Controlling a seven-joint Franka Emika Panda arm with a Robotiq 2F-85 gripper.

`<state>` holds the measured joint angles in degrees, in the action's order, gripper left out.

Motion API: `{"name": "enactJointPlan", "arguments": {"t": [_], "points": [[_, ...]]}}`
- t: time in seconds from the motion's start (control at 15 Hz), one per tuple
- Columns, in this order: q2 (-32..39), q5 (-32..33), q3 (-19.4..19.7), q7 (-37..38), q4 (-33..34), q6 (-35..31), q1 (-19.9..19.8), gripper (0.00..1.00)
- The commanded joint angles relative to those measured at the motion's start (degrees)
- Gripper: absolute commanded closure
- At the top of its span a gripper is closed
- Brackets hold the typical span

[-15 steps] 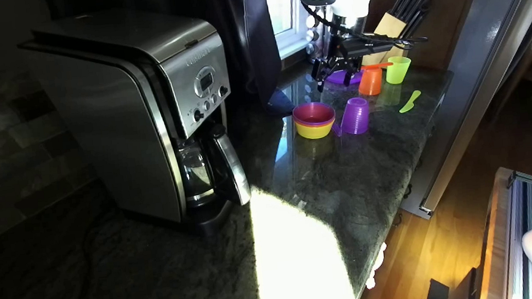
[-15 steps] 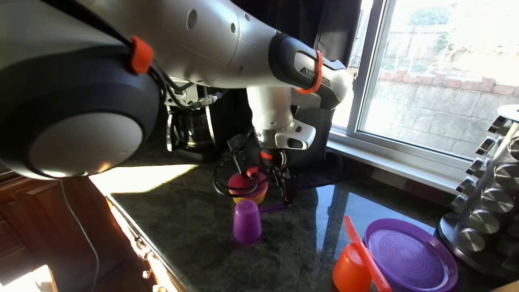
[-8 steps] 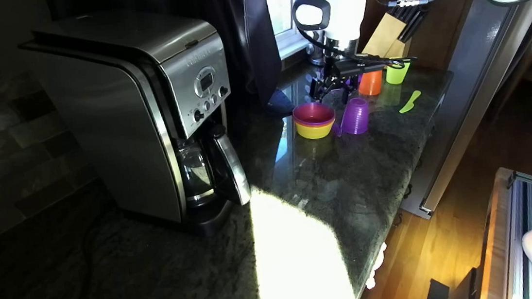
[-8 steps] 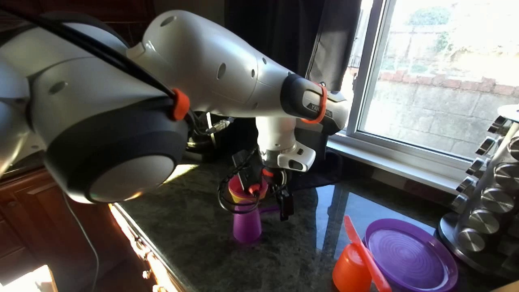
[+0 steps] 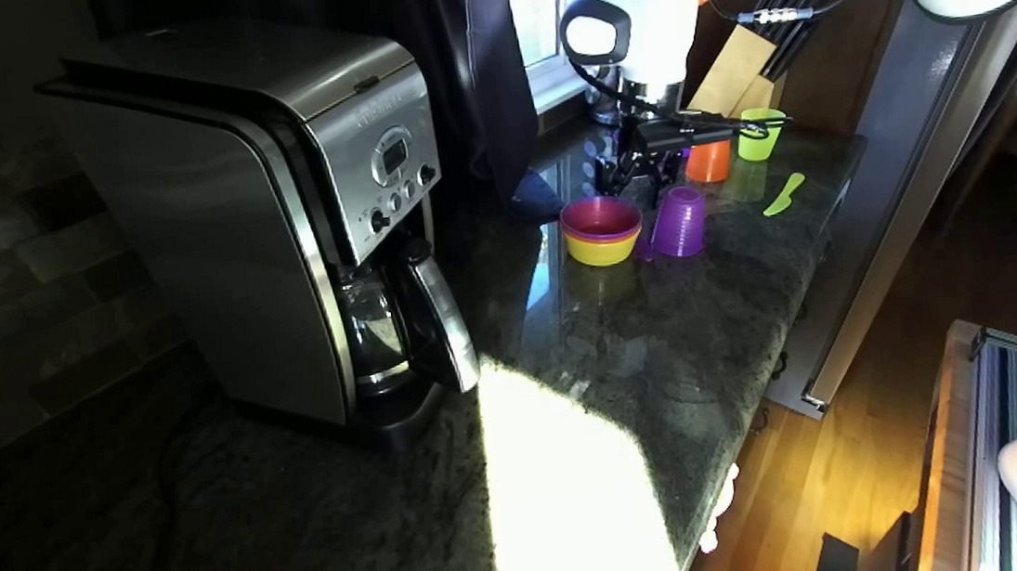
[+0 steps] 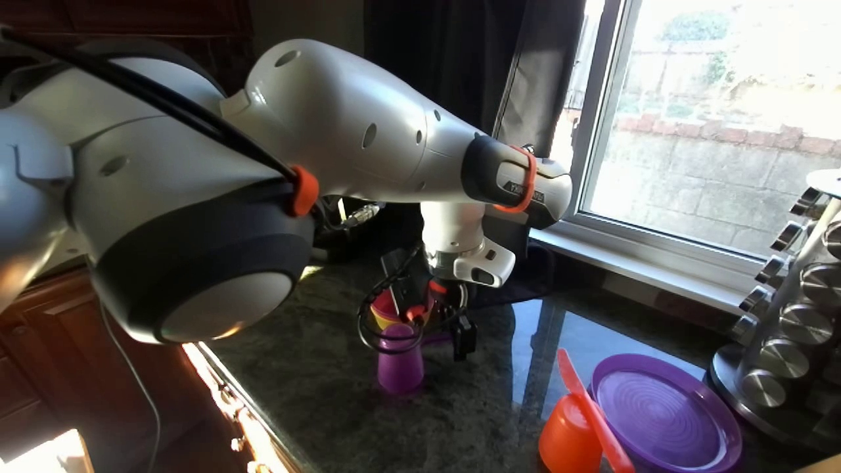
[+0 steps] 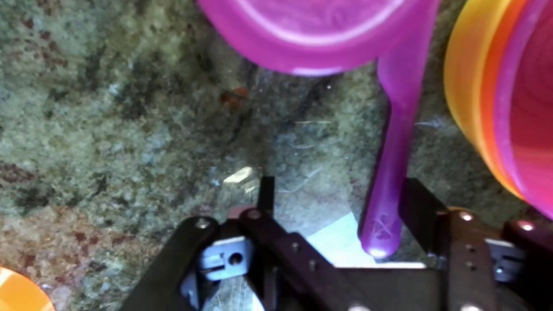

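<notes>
My gripper is open above the dark counter, its two fingers wide apart; it also shows in both exterior views. The handle of a purple knife lies between the fingers, close beside the right-hand finger in the wrist view; whether they touch, I cannot tell. The knife's other end is beside an upside-down purple cup, also in both exterior views. A stack of bowls, yellow outside and red inside, stands next to the knife. The arm's cables partly hide cup and bowls in an exterior view.
An orange cup with a red-orange knife across it stands by a purple plate and a spice rack. A green cup, green knife, knife block and coffee maker stand on the counter.
The arm has come down, lowering the open gripper towards the counter beside the purple cup and bowls. It moved only slightly in the last half second. The objects have not moved.
</notes>
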<state>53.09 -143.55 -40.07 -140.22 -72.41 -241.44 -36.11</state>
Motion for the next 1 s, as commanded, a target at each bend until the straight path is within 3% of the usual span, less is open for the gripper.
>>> {"name": "enactJointPlan", "arguments": {"t": [0.0,0.07,0.13,0.2,0.4,0.73,0.93], "points": [[1.85,-0.94,0.01,-0.32,2.83,-2.34,0.74,0.56],[1.91,-0.95,0.16,-0.15,3.08,-2.33,0.94,0.32],[2.05,-0.94,-0.02,-0.03,3.19,-2.33,0.92,0.18],[2.23,-0.94,-0.63,-0.03,3.44,-2.32,0.62,0.17],[2.51,-0.93,-1.88,-0.11,4.25,-2.22,0.35,0.0],[3.03,-0.92,-2.09,0.21,4.52,-2.3,1.06,0.0],[3.49,-0.92,-1.69,0.79,4.44,-2.31,1.51,0.26]]}}
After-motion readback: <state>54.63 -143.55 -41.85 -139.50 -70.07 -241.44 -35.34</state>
